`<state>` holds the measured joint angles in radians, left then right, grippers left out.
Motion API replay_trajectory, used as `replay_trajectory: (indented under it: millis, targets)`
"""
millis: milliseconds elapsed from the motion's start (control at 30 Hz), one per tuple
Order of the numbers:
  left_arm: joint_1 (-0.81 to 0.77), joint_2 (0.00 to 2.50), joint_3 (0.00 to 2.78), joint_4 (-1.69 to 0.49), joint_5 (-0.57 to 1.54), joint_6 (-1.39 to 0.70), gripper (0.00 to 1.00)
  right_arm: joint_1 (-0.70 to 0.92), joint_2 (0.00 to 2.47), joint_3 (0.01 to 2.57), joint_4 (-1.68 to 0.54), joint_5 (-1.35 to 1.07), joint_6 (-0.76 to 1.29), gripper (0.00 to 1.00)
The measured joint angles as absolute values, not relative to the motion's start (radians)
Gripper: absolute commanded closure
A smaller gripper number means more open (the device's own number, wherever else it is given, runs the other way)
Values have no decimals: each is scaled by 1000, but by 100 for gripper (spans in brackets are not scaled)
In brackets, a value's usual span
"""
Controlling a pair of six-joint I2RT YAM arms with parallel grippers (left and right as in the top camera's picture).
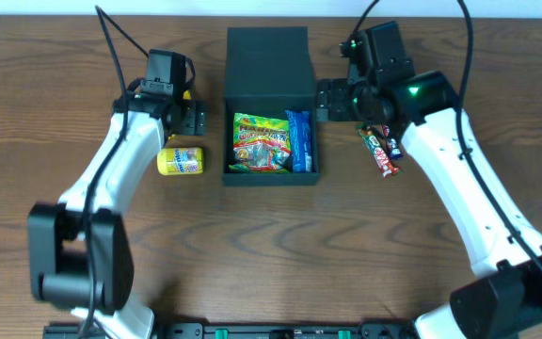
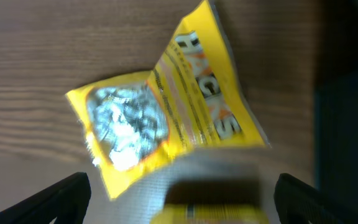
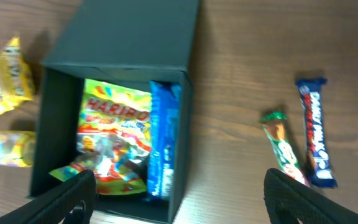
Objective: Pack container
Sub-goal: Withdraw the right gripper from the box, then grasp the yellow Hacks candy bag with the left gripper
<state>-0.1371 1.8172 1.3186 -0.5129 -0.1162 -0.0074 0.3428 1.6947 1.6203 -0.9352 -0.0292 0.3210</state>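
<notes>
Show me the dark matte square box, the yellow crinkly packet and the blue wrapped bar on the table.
dark matte square box (image 1: 267, 58): overhead view, open flap lid.
yellow crinkly packet (image 2: 188, 112): left wrist view, printed middle.
blue wrapped bar (image 3: 314, 134): right wrist view, wrapper's middle.

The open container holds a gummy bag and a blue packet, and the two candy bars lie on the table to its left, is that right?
No: the overhead view shows the two candy bars on the table to the right of the container. The gummy bag and blue packet are inside it.
</notes>
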Motion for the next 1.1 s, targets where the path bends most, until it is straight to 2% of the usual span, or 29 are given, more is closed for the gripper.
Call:
replay_trajectory:
  millis: [200, 533, 600, 633, 667, 733, 767, 900, 1100]
  targets:
    - [-72, 1923, 1319, -443, -75, 45, 5, 326, 1695, 1620, -954, -30, 313, 13]
    - [-47, 2008, 1319, -376, -29, 399, 5, 326, 1695, 1620, -960, -30, 302, 12]
    - [-47, 2023, 1319, -358, -29, 426, 0, 326, 1695, 1620, -960, -30, 302, 12]
    - [-47, 2028, 1319, -356, -29, 435, 22, 326, 1695, 1620, -960, -30, 302, 12]
    - [-47, 2028, 1319, -355, -30, 440, 40, 326, 1695, 1620, -959, -30, 302, 12]
    - [-46, 2029, 1319, -349, -29, 450, 71, 326, 1695, 1620, -958, -30, 302, 12]
    - [-46, 2029, 1319, -347, -30, 450, 78, 326, 1695, 1620, -957, -30, 302, 12]
    - [-43, 2018, 1336, -336, -37, 427, 93, 326, 1695, 1620, -952, -30, 302, 12]
    - [-41, 2018, 1372, -396, -41, 321, 94, 326, 1695, 1620, -946, -29, 302, 12]
